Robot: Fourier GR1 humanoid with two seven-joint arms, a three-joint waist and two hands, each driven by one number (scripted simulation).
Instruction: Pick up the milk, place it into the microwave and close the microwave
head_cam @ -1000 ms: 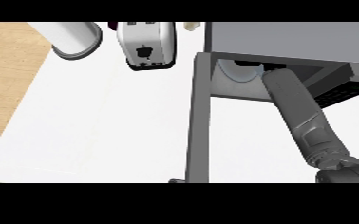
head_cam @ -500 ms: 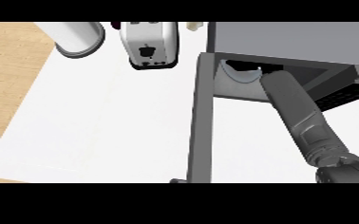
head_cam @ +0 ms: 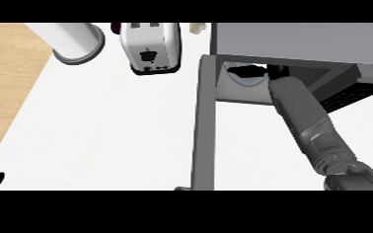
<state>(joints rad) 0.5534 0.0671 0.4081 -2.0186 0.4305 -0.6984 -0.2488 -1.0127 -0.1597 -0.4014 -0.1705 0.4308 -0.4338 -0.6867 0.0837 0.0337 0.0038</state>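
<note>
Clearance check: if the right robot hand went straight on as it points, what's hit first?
Right robot hand is inside the microwave; likely its inner wall first, depth unclear.

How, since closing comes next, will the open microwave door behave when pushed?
The microwave door looks like a rigid panel, so it probably swings without flexing. It stands wide open, so a sideways push near its free end likely turns it easily. The right hand is inside the microwave, probably blocking it.
</note>
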